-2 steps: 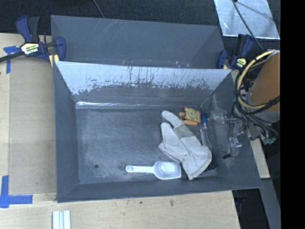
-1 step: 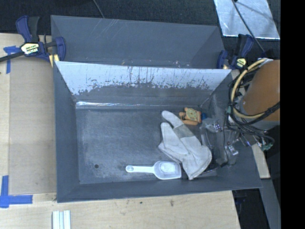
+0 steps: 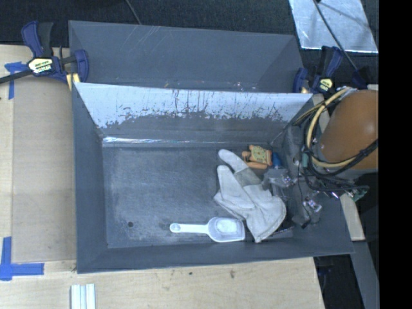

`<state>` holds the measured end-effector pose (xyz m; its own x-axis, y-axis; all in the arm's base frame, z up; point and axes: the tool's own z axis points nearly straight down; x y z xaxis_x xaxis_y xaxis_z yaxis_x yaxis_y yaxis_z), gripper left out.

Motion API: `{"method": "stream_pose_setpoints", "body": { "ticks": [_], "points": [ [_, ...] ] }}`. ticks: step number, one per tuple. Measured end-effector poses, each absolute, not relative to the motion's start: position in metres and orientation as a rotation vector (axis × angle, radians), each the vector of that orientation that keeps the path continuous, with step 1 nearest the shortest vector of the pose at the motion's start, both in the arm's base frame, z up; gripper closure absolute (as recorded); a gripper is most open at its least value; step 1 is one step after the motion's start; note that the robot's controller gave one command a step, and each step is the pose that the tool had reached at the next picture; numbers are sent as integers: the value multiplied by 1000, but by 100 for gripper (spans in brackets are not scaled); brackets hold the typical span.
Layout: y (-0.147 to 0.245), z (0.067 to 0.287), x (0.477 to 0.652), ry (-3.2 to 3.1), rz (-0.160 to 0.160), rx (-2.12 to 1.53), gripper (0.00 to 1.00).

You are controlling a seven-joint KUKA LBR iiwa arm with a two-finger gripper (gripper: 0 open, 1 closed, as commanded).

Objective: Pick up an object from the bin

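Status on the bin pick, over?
Gripper low at right of bin, beside the white cloth. No hold visible. White scoop lies in front of cloth, small tan block behind it.

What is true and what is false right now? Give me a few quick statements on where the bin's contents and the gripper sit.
1. The white plastic scoop lies near the front wall of the grey metal bin. True.
2. Its handle points to the view's right. False: it points left.
3. The crumpled white cloth glove lies in the floor's left half. False: it lies right of the middle, beside the gripper.
4. The small tan and orange toy lies behind the glove, near the back wall. True.
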<state>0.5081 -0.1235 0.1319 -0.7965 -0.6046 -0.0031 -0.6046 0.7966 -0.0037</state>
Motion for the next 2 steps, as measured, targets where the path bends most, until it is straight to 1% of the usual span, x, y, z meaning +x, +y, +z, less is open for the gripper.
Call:
{"method": "stream_pose_setpoints", "body": {
  "ticks": [1,2],
  "points": [
    [-122,82,504,2940,-2,-1097,0],
    [-112,77,505,2861,-21,-1269,100]
  ]
}}
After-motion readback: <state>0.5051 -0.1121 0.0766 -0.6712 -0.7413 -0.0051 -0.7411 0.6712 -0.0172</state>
